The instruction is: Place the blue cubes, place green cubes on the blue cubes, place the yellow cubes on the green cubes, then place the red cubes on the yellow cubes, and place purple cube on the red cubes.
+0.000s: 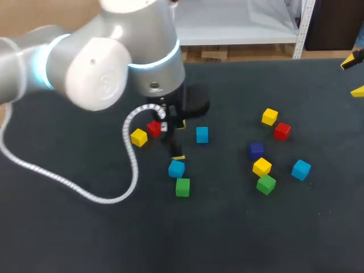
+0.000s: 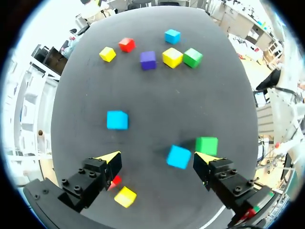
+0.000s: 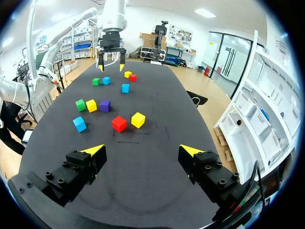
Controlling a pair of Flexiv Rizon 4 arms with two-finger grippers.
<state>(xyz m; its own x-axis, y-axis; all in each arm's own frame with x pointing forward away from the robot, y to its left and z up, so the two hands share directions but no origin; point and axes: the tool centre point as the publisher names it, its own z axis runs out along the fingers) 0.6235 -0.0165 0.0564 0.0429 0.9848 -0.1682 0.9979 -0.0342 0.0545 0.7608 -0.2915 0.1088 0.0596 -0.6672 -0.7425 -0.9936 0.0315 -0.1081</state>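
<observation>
Our left gripper hovers with fingers apart over blue cube, just beside green cube; probably lining up first grasp. Our right gripper waits aside, fingers apart.

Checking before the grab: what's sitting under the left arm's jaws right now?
A blue cube lies below the left gripper, between its open jaws, nothing stacked on it. A green cube sits beside it. A red cube is partly hidden behind the gripper.
</observation>
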